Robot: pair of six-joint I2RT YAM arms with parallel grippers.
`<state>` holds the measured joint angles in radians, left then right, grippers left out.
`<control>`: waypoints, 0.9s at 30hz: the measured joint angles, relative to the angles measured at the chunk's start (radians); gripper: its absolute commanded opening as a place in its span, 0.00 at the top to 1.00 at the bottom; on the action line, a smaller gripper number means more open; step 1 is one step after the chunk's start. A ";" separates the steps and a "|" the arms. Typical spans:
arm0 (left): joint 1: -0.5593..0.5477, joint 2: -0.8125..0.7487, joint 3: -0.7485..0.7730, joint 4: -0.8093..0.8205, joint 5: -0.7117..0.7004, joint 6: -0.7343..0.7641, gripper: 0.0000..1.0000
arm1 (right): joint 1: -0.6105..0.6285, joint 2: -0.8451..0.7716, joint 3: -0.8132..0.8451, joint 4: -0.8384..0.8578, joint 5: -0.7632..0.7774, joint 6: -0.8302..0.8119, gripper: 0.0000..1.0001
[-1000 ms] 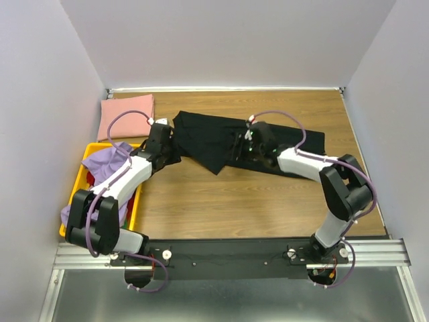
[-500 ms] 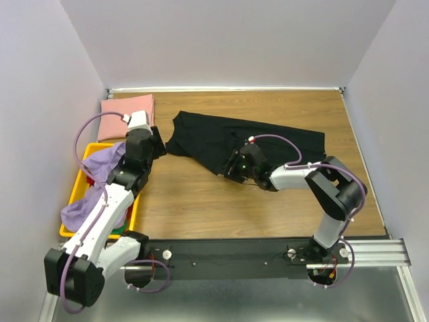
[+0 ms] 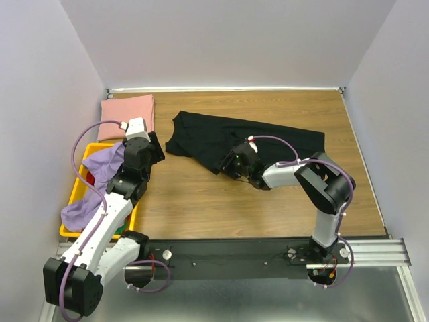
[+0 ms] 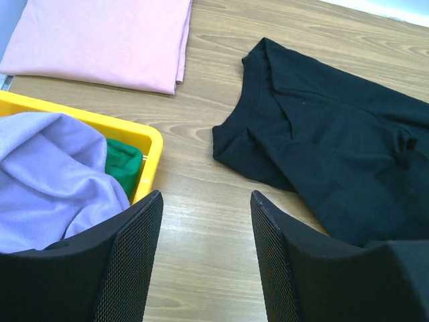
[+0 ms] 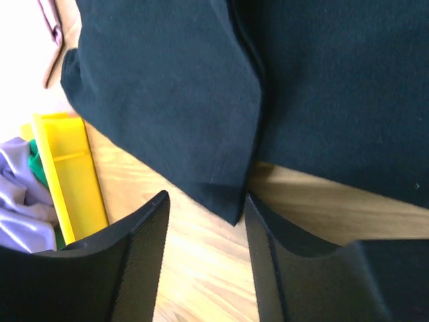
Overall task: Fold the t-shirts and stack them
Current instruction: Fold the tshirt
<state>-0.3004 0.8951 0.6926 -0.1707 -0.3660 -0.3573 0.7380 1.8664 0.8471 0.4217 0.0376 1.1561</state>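
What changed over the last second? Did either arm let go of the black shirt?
The left gripper has backed off the black t-shirt's collar end toward the yellow crate, and it is open and empty. The right gripper slid from the shirt's middle to its near corner and is closing there. The pink t-shirt, lavender t-shirt and crate stayed put.

Green cloth [image 4: 122,168] mostly buried under lavender shirt [image 4: 53,181]; pink shirt [image 4: 100,40] cropped at top edge.
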 measured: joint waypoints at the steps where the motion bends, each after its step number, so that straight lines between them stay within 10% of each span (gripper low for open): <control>1: 0.000 0.001 0.000 0.001 -0.001 0.001 0.37 | 0.001 0.004 0.004 0.001 0.004 0.004 0.49; 10: 0.000 0.008 0.000 0.014 -0.003 0.009 0.37 | 0.009 0.037 0.031 -0.035 0.053 0.033 0.99; 27: 0.000 0.025 0.000 0.027 -0.004 0.014 0.37 | 0.005 0.068 0.499 -0.296 0.105 -0.182 0.99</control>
<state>-0.3004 0.9203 0.6926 -0.1436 -0.3702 -0.3435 0.7433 1.9343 1.3460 0.1253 0.1421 0.9741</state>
